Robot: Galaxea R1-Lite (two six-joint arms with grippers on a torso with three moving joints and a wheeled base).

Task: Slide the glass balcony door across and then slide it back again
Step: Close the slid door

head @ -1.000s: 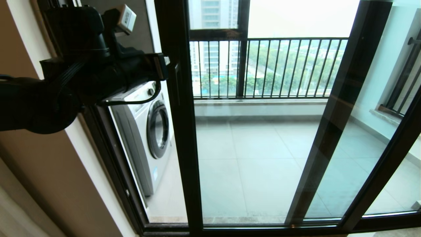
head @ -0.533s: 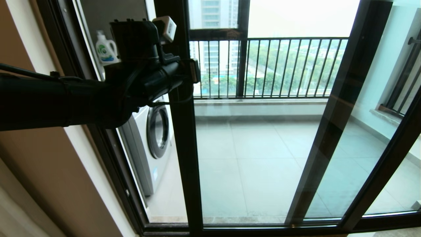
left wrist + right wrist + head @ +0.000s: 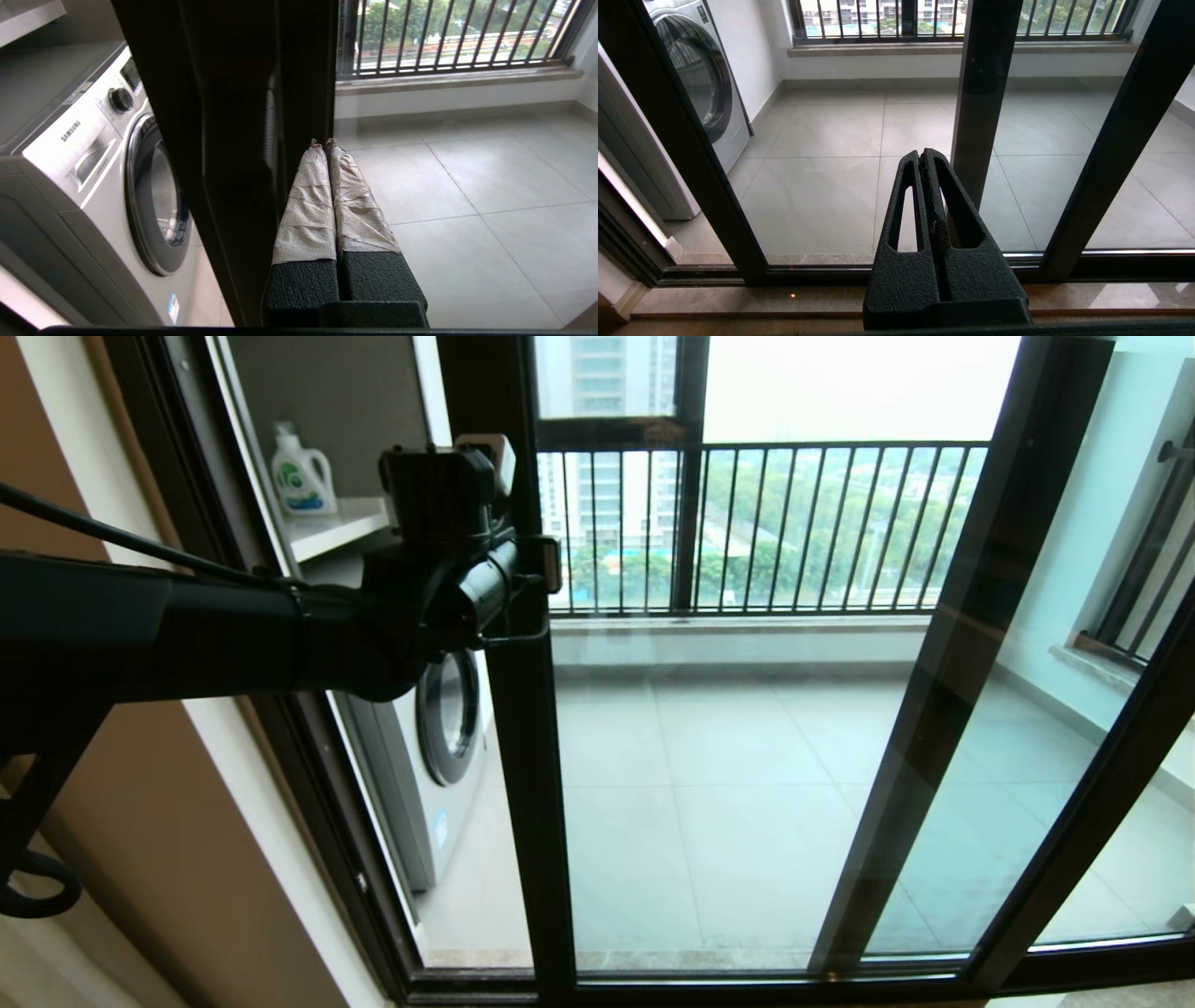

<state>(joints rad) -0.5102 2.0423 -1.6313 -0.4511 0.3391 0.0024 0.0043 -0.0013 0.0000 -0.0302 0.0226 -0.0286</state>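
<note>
The only readable text is the brand "SAMSUNG" on the front panel of the washing machine [image 3: 88,154], beside its control knob [image 3: 120,99].

1 glass balcony door [image 3: 738,784], 1 washing machine [image 3: 439,747], 1 detergent bottle [image 3: 301,471], 2 claws: left claw [image 3: 324,142], right claw [image 3: 926,156].

open gap left of the glass balcony door [image 3: 523,756] upright, washing machine [image 3: 425,747] just behind it, glass right of upright
</note>
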